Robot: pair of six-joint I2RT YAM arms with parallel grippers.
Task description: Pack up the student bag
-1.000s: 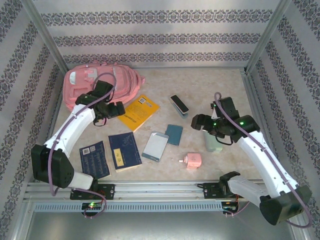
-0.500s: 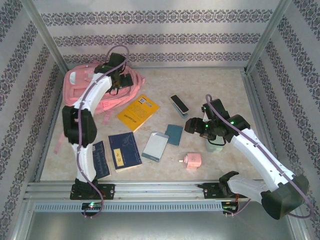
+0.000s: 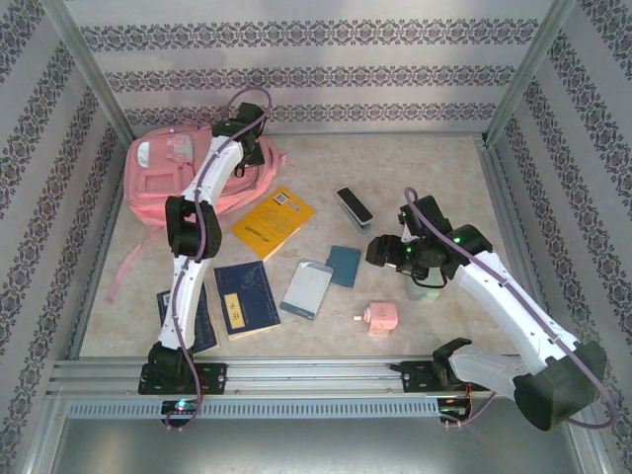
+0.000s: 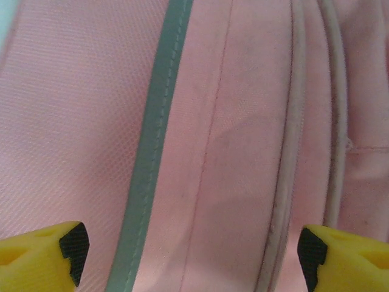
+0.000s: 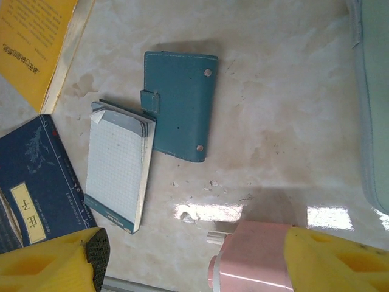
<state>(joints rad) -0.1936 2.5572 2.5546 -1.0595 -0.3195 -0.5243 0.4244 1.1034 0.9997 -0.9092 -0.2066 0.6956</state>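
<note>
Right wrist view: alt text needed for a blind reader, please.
A teal wallet and a grid notepad lie side by side on a table, framed by the open right gripper's yellow fingers. A yellow book and a blue book lie at left.

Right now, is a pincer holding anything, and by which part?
No, nothing is held. The left pincer is open over the student bag, gripping none of it. The right pincer is open above the table.
</note>
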